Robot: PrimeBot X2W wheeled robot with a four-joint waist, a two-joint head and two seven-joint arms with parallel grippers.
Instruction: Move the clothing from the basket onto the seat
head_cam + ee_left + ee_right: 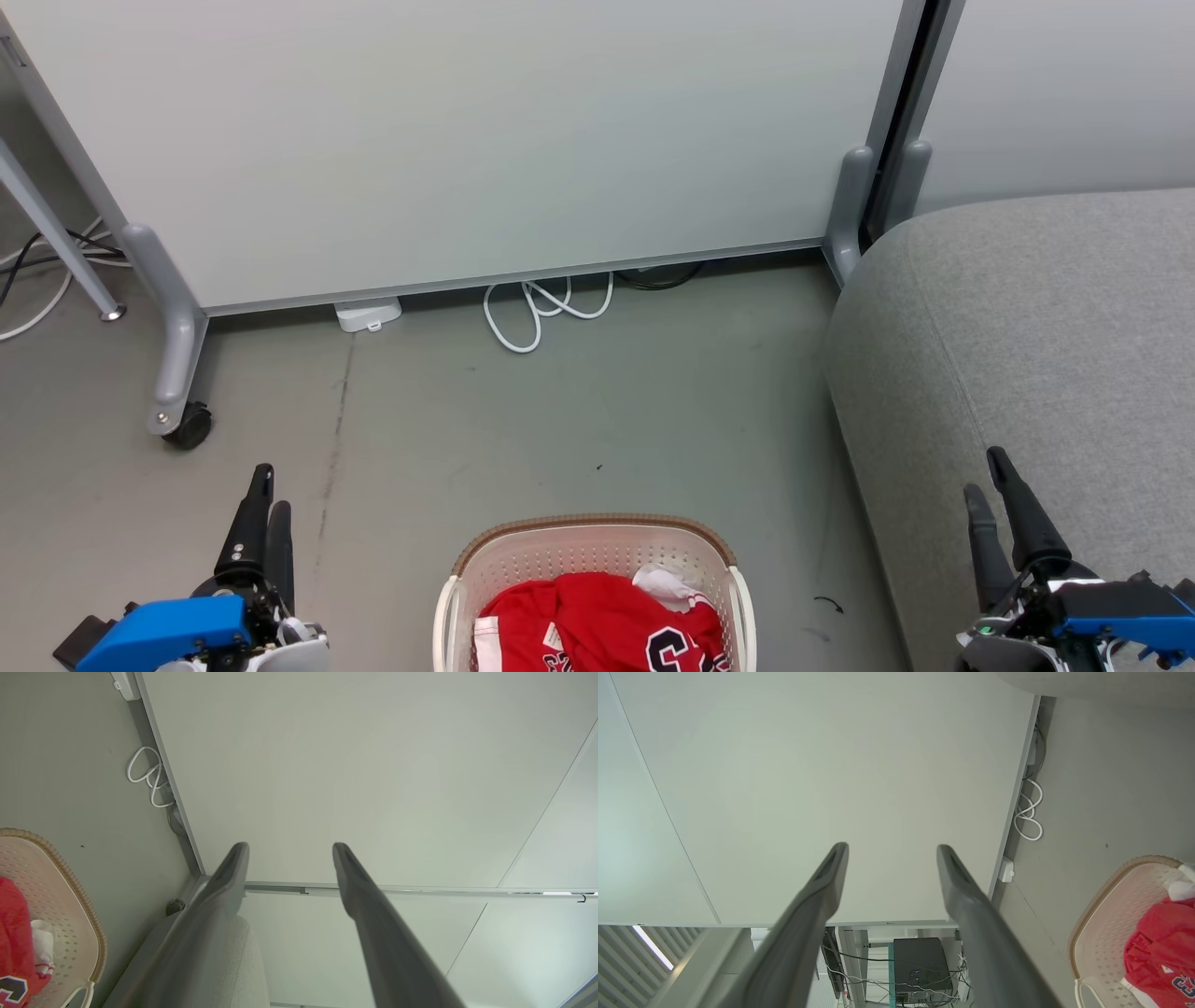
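The cream basket [523, 551] with a brown rim sits on the floor at the bottom centre of the head view. Red clothing [597, 621] with white trim and some white fabric lies bunched inside it. The basket [70, 896] and the clothing [14, 933] also appear in the left wrist view, and the basket [1106, 924] with the clothing [1162, 942] in the right wrist view. The grey seat [1036, 327] fills the right side. My left gripper [266, 490] stands open left of the basket. My right gripper [988, 476] stands open over the seat's front. Both hold nothing.
A pale wheeled partition panel [467, 140] stands behind the basket, its caster [189, 427] at the left. A white cable loop [541, 313] and a small white box [369, 314] lie at its foot. Bare grey floor [579, 411] lies between panel and basket.
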